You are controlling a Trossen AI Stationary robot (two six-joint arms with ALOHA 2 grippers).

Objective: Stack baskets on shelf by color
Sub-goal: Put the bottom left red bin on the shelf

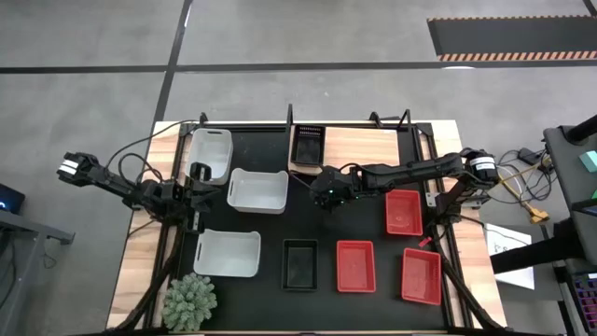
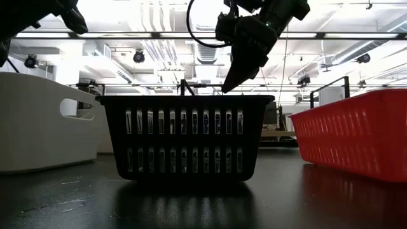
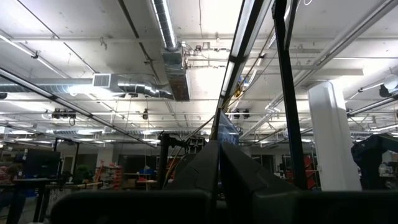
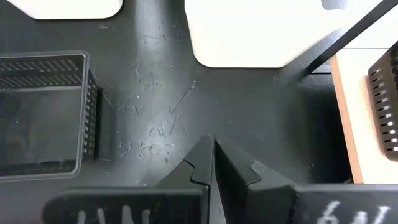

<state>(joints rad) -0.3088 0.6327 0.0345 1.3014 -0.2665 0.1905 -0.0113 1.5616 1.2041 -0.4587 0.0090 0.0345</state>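
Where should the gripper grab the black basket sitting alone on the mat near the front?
Probably from straight above, pinching one long rim wall of the black basket: it sits upright and open-topped, with clear mat around it. The right gripper, fingers shut, is nearest.

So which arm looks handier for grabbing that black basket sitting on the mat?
Probably the right. Its gripper, fingers shut and empty, hangs over the mat close to the black basket. The left gripper sits by the white baskets, farther off.
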